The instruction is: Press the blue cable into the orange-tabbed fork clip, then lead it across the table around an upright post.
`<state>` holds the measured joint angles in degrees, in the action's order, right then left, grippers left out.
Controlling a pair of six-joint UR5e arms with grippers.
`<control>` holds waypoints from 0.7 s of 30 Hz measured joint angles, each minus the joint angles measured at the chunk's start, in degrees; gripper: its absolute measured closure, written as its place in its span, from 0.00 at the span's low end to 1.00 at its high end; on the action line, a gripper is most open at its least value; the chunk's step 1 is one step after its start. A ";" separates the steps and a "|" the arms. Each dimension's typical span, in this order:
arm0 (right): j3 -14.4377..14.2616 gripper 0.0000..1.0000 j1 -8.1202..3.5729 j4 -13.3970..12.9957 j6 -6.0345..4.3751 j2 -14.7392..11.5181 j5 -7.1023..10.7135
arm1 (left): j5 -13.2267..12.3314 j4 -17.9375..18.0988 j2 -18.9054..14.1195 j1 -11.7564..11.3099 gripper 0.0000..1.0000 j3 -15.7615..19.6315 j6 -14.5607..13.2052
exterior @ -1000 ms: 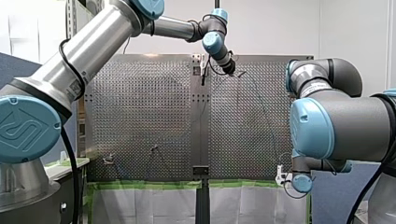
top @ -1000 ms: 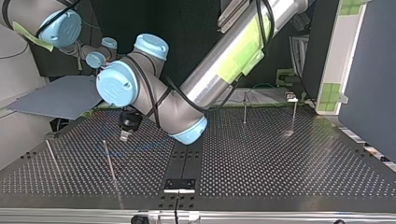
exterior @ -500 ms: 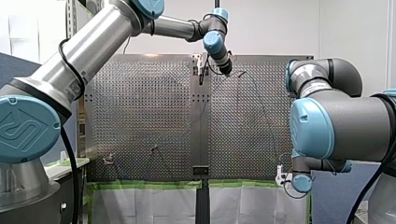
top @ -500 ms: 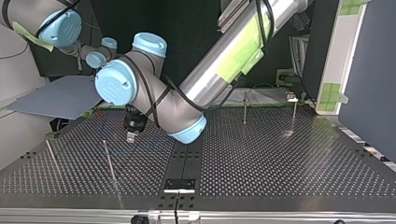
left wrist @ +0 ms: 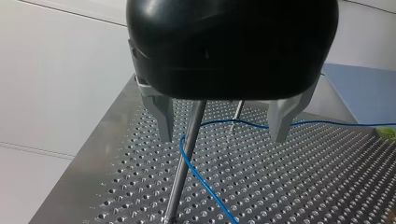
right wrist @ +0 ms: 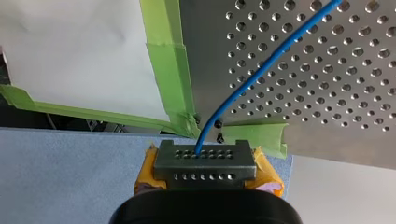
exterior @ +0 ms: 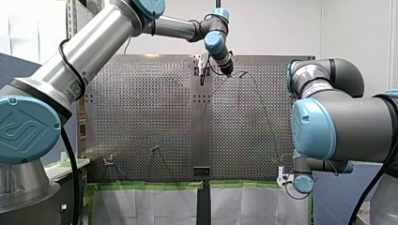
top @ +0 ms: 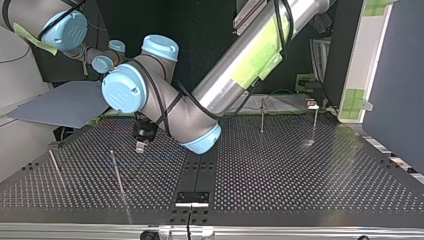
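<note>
My left gripper [left wrist: 224, 134] is open, its two metal fingers [left wrist: 163, 119] straddling an upright steel post [left wrist: 184, 168]. The thin blue cable [left wrist: 205, 186] bends around that post just below the fingertips and runs off across the perforated table [left wrist: 303, 186]. In the top view the same gripper [top: 140, 147] hangs over the table's left half, beside a post [top: 117, 174]. My right gripper [right wrist: 205, 161], with yellow pads, is shut on the blue cable [right wrist: 261, 70] at the table's green-taped edge. In the front view it sits low at the right [exterior: 282, 177]. I cannot make out an orange-tabbed clip.
More upright posts stand on the plate [top: 262, 116], [top: 315, 120], [top: 55, 167]. A black strip [top: 197, 172] divides the table down the middle. Green tape [right wrist: 170, 70] lines the edge near my right gripper. A grey board [top: 60, 105] lies off the top view's left.
My left gripper shifted a little toward the top view's right, then held still. The right arm has not moved.
</note>
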<state>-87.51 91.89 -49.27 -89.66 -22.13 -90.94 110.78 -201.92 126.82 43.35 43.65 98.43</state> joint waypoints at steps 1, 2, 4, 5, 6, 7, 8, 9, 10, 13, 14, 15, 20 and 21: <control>0.01 1.00 0.00 0.04 0.12 0.00 -0.01 | -0.03 -0.02 -0.05 0.00 0.00 0.00 0.04; 0.00 1.00 0.00 0.07 0.23 -0.01 -0.01 | -0.07 -0.03 -0.10 0.00 0.00 0.01 0.11; 0.00 1.00 0.00 0.11 0.34 -0.03 -0.02 | -0.17 -0.06 -0.35 0.00 0.00 0.05 0.34; 0.01 1.00 0.00 0.12 0.38 -0.05 -0.02 | -0.20 -0.06 -0.58 0.00 0.00 0.12 0.42; 0.01 1.00 0.00 0.12 0.40 -0.04 -0.02 | -0.22 -0.05 -0.89 0.00 0.00 0.26 0.46; 0.00 1.00 0.00 0.12 0.40 -0.03 -0.03 | -0.25 0.01 -1.38 0.00 0.00 0.57 0.51; 0.01 1.00 0.00 0.13 0.40 -0.04 -0.03 | -0.32 0.13 -1.77 0.00 0.00 0.87 0.54; 0.00 1.00 0.00 0.13 0.40 -0.03 -0.03 | -0.47 0.36 -2.21 -0.01 0.00 1.25 0.56; 0.00 1.00 0.00 0.13 0.40 -0.04 -0.03 | -0.74 0.80 -2.84 -0.07 0.00 1.83 0.58; 0.00 1.00 0.00 0.13 0.41 -0.04 -0.03 | -1.64 2.25 -4.54 -0.41 0.00 3.47 0.63; 0.00 1.00 0.00 0.13 0.42 -0.03 -0.04 | -1.84 2.77 -5.07 -0.53 0.00 3.98 0.65; 0.00 1.00 0.00 0.13 0.42 -0.03 -0.03 | -1.98 3.26 -5.60 -0.64 0.00 4.50 0.69; 0.00 1.00 0.00 0.13 0.43 -0.04 0.04 | -2.38 6.25 -8.60 -1.05 0.00 7.51 2.01; 0.00 1.00 0.00 0.13 0.44 -0.05 0.04 | -2.43 6.75 -9.13 -1.11 0.00 8.02 2.44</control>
<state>-87.51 91.89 -49.14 -89.23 -22.18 -90.90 108.34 -195.17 117.70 42.23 51.66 100.88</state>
